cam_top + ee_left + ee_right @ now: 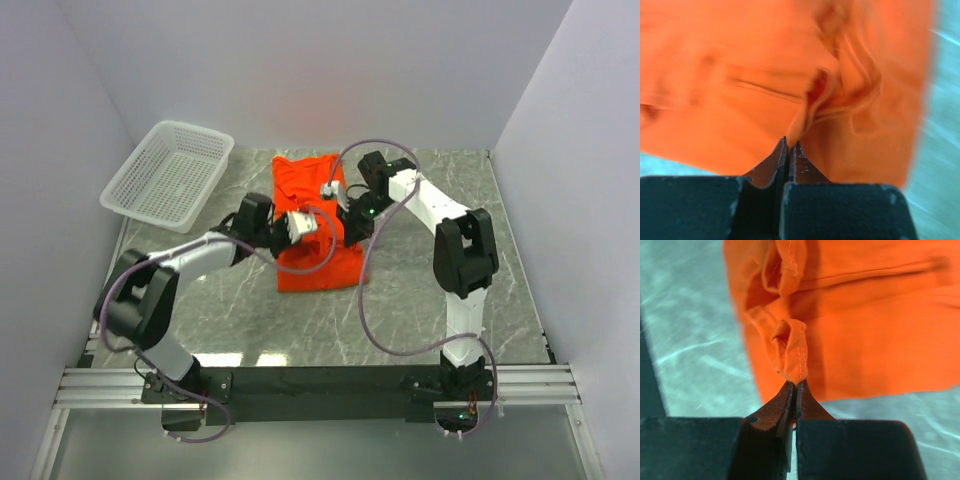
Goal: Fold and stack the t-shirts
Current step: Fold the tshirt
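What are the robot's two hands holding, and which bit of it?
Both hold the orange t-shirt. The left gripper pinches a bunched fold of cloth; the right gripper pinches a stitched hem edge.

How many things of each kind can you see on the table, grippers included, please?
orange-red t-shirt: 1
white mesh basket: 1
grippers (left gripper, right gripper): 2
Total: 4

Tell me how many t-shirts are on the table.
1: the t-shirt lies mid-table, pinched by the left gripper and the right gripper. Its folds could hide another underneath.
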Controlling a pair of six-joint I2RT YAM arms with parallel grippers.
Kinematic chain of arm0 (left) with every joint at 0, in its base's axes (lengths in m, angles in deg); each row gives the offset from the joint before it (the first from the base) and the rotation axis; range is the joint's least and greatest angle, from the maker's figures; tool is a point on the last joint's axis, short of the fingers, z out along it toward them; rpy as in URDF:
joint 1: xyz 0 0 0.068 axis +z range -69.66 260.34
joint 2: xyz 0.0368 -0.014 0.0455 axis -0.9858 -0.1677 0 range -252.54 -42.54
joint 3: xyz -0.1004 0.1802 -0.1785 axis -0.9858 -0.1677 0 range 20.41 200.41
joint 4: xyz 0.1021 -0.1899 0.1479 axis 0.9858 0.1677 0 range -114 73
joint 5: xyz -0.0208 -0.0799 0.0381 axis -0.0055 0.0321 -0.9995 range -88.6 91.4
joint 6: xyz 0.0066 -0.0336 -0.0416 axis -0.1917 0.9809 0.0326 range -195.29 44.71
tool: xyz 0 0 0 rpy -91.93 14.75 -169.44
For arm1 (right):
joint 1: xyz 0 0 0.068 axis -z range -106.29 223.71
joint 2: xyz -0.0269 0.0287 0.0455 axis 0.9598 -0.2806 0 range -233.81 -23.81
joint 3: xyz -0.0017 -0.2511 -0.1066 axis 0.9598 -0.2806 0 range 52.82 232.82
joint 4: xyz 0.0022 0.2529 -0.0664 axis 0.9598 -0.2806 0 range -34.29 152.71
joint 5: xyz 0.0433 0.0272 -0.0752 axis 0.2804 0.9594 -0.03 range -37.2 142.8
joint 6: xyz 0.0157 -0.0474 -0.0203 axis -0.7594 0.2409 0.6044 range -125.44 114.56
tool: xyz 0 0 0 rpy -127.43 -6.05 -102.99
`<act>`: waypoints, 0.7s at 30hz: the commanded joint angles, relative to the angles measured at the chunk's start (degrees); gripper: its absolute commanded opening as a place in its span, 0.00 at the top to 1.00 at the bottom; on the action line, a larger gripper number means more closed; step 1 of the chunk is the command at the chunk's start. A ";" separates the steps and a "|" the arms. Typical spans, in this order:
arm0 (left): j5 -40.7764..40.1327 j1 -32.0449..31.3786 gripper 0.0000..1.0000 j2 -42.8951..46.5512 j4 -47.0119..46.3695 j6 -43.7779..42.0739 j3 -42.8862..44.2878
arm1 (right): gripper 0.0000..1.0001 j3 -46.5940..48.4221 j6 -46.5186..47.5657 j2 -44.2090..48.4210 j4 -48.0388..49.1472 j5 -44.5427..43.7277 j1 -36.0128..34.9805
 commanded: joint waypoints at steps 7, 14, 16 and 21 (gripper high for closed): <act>-3.38 5.99 1.00 -11.71 -10.02 5.00 12.94 | 1.00 16.77 -14.99 -11.62 5.96 -5.10 1.67; -4.17 6.96 1.00 -14.79 -12.04 6.93 14.61 | 1.00 23.45 -20.35 -15.93 8.96 -7.64 1.93; -4.34 7.04 1.00 -15.67 -12.66 7.29 15.22 | 1.00 23.98 -21.84 -16.72 10.27 -8.53 1.93; -5.57 7.04 1.00 -17.43 -13.80 8.43 16.89 | 1.00 25.48 -23.78 -17.87 11.85 -9.41 1.85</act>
